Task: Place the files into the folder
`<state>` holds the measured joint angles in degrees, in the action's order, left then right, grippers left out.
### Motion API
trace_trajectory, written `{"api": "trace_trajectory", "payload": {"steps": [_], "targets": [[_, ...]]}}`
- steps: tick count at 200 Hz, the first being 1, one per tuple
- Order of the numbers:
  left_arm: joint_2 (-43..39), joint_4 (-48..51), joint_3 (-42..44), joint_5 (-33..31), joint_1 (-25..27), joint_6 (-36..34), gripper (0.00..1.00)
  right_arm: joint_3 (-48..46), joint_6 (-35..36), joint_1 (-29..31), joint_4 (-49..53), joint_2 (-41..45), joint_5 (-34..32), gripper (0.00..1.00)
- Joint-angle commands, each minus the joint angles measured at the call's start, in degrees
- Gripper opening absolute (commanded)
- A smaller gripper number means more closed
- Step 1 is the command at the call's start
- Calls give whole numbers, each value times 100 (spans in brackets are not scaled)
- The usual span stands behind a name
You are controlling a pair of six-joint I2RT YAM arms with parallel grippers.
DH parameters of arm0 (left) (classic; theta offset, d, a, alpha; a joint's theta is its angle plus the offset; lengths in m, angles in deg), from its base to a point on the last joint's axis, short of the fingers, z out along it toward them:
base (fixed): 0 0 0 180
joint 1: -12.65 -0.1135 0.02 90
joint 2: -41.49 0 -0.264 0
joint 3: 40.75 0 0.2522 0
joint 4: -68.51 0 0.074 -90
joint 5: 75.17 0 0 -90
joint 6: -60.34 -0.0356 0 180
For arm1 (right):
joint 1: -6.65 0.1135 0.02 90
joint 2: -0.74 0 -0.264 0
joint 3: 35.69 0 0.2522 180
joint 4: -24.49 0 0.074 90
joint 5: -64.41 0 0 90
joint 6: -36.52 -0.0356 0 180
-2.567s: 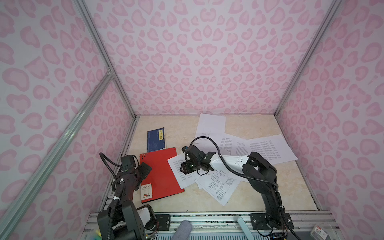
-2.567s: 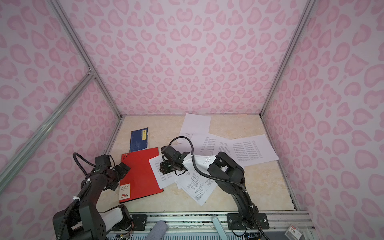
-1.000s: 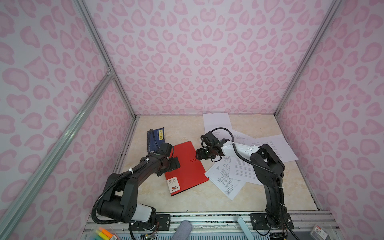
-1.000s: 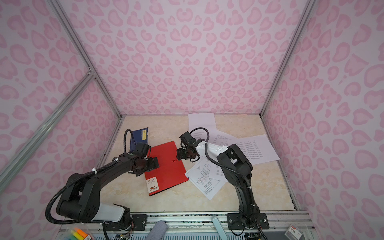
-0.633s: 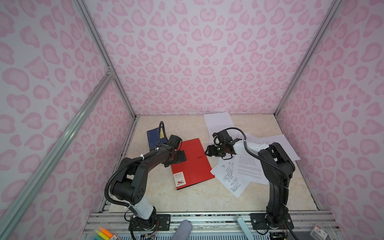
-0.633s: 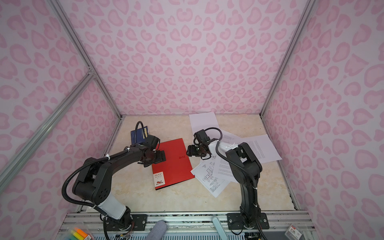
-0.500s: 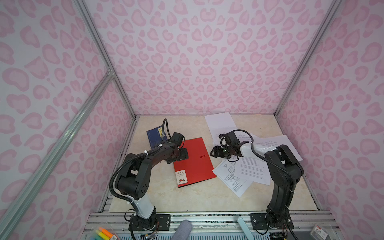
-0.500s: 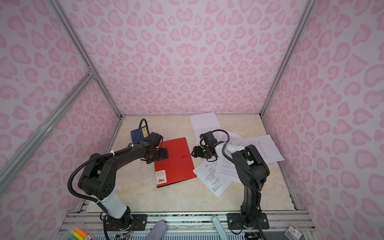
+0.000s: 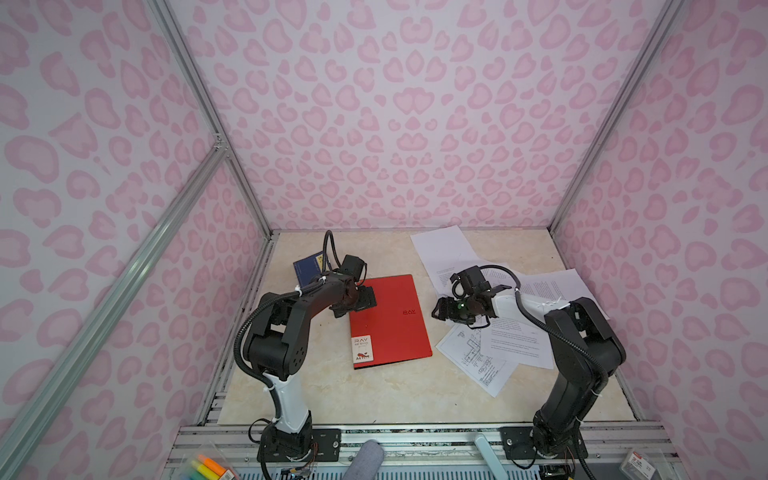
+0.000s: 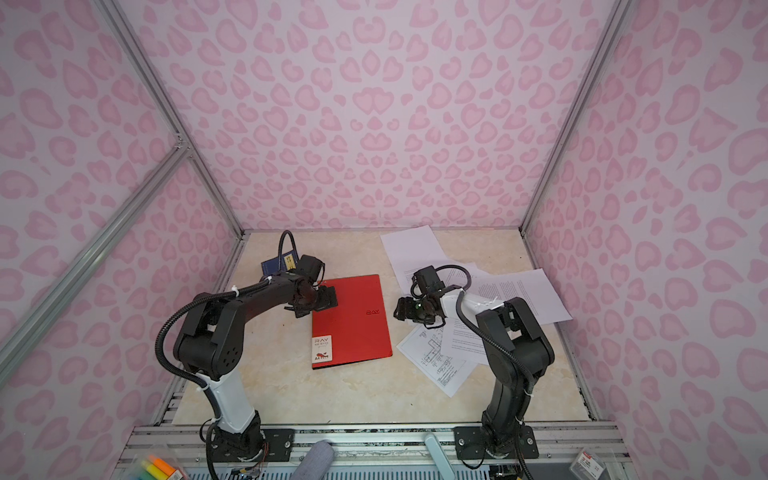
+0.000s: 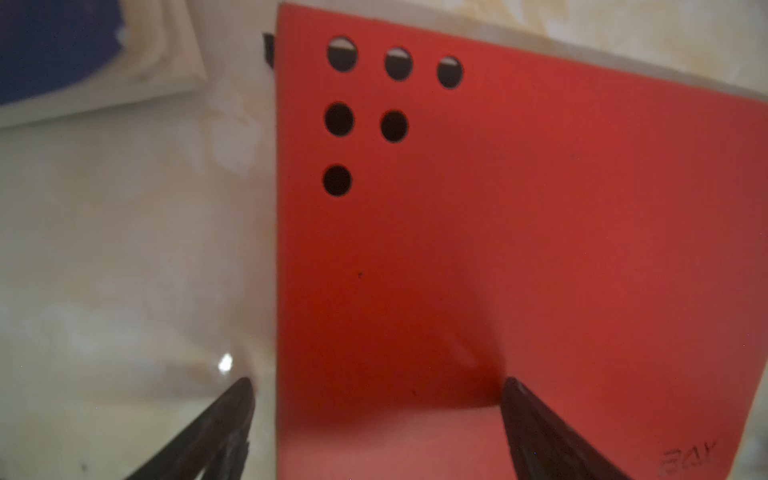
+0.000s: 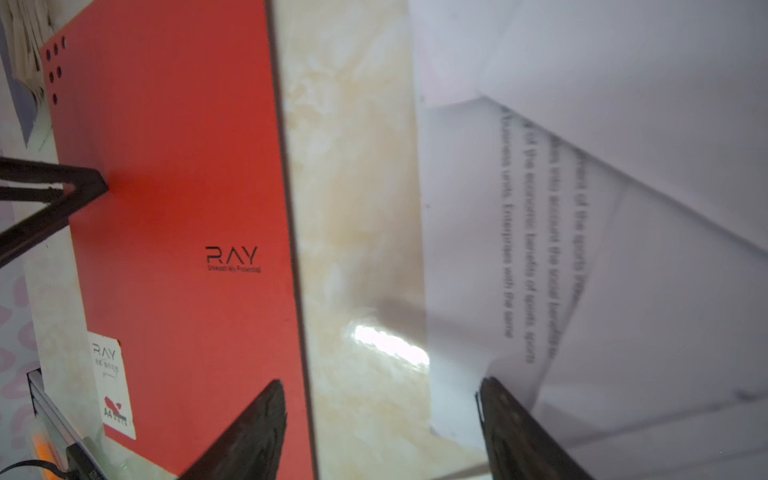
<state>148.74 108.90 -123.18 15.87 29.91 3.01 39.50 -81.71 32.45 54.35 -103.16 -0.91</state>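
The red folder [image 9: 390, 320] [image 10: 353, 320] lies closed and flat mid-table, its white label near the front left corner. My left gripper [image 9: 365, 297] [image 11: 376, 384] is open at the folder's far left corner. It straddles the left edge: one finger over bare table, the other over the red cover [image 11: 498, 249]. My right gripper [image 9: 440, 309] [image 12: 380, 386] is open and empty, low over the bare strip between the folder's right edge [image 12: 174, 208] and the files. The files [image 9: 515, 340] [image 10: 469, 336] [image 12: 623, 249] lie loose and overlapping to the right.
A small dark-blue booklet [image 9: 307, 268] [image 11: 54, 41] lies behind the left gripper near the left wall. One sheet [image 9: 444, 245] reaches the back wall. Pink walls close three sides. Highlighters [image 9: 208, 465] sit below the front rail.
The folder has slid right towards the middle and turned straighter. My left arm has reached out to its far left corner. My right gripper has drawn back right, and the sheets shifted right.
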Motion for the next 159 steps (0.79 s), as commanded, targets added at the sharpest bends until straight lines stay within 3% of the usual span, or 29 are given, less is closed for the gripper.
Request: {"api": "trace_trajectory", "payload": {"steps": [1, 81, 159], "targets": [[81, -164, -33, 450, -76, -128, 93, 557, -47, 210, 243, -410, 126, 74], [312, -315, 10, 812, -297, 179, 81, 1540, -361, 407, 42, -1536, 505, 73], [490, -376, 28, 863, -295, 205, 80, 1459, -740, 441, -318, -1317, 981, 72]]}}
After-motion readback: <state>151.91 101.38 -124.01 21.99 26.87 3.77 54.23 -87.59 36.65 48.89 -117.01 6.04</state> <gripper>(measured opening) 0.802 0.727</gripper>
